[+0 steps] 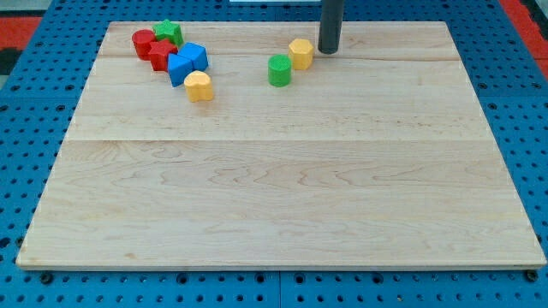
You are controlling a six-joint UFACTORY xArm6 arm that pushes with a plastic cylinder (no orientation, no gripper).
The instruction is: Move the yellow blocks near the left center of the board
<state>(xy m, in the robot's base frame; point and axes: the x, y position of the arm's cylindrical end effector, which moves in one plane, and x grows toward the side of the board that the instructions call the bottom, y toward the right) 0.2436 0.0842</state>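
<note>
On the wooden board (pixel 282 197), my tip (pixel 330 51), a bare rod with nothing to open or close, is set just right of the yellow hexagonal block (pixel 300 53), which is judged next for pushing leftward toward the yellow heart-like block (pixel 199 86).

Rod: one straight, round shaft, cut off by the view's top edge.
Colour: dark grey to near black, with a faint lighter sheen down one side.
My tip (pixel 330 51): blunt, flat-ended, same width as the shaft.
Markings: the surface looks plain, though shading may hide fine detail.
</note>
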